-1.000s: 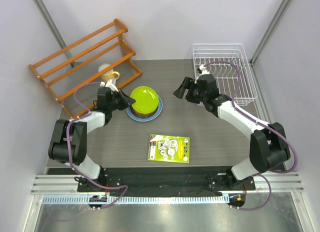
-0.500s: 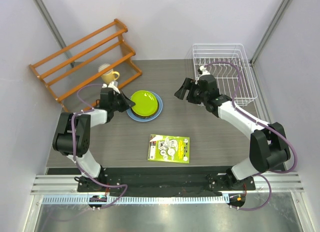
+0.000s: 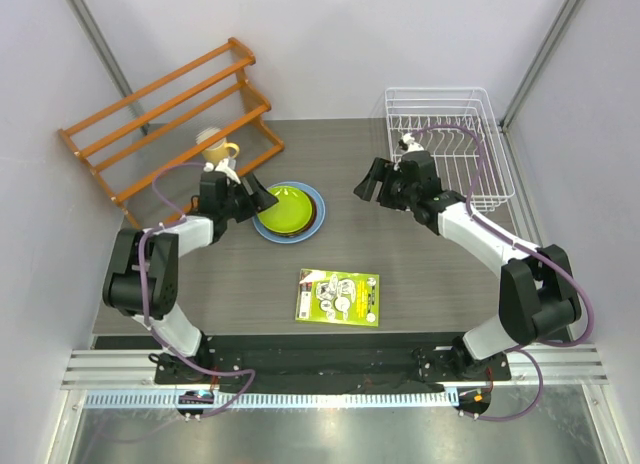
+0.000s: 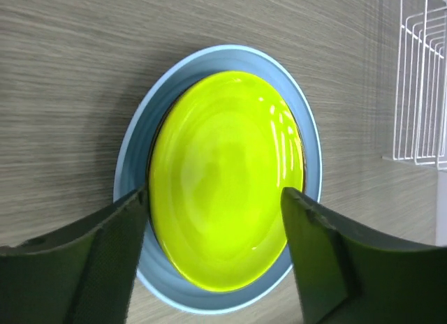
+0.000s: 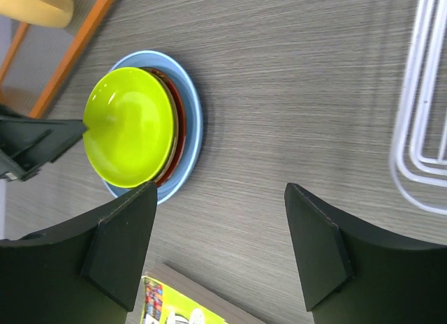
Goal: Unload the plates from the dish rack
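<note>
Lying stacked on grey woodgrain table (image 3: 250,274) — plates (image 3: 285,208); pale walls (image 3: 350,44); both jaws wide.

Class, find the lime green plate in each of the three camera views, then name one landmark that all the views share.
Top external: green plate left of centre, on top of the stack.
Left wrist: green plate in the middle of the picture.
Right wrist: green plate at upper left.
Shared landmark: the blue plate under it, whose rim shows in all three views.

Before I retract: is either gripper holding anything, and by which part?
Nothing held: left fingers open by the lime green plate; right fingers open, empty.
</note>
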Controlling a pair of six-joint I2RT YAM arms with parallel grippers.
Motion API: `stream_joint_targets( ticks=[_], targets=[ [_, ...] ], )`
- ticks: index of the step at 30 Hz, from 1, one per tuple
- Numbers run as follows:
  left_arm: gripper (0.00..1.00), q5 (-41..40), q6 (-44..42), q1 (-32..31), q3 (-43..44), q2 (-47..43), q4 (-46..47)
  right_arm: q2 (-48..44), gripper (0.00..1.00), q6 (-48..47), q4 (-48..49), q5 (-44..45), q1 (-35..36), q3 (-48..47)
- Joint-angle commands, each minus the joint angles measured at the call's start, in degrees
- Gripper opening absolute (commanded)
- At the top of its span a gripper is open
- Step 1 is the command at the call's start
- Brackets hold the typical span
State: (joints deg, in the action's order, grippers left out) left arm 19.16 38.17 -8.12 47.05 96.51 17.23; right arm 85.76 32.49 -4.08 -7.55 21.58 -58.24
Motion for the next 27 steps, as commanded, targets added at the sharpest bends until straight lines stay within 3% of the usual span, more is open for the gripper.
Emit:
stream_joint_targets(
  ticks=[1,5,6,9,14,16,27],
  targets=[
    [0.85,-2.8,-4.9,0.1,2.6,-6.1,-3.9,-3.0,0.8,-3.0,-1.1,3.2,-0.8,0.0],
    [0.87,-3.4,-6.8,0.1,4.2,-8.4,-8.4,-3.8,0.8,-4.5,-2.3,4.5,-1.4,-0.1],
    [0.96,-4.2,-7.2,0.1,4.2,-9.2,-8.7,-4.0,0.8,-4.6,-2.9,4.9,-1.5,-0.1],
    [0.97,-5.7,-8.3,0.1,4.3,-12.7,-10.9,-5.0,0.8,-6.4,-4.2,6.3,-1.6,-0.3],
    [1.0,-10.7,-16.4,-2.1,8.9,-19.0,-19.8,-9.0,0.87,-11.7,-6.3,14.2,-2.4,-0.1],
    [1.0,-13.2,-19.0,-3.0,11.1,-20.3,-24.1,-11.7,0.99,-14.0,-7.2,16.9,-2.4,-0.6],
    [0.99,-18.7,-24.7,-5.9,13.1,-33.1,-24.7,-18.7,1.0,-22.8,-6.2,39.3,-2.4,1.8]
  ],
)
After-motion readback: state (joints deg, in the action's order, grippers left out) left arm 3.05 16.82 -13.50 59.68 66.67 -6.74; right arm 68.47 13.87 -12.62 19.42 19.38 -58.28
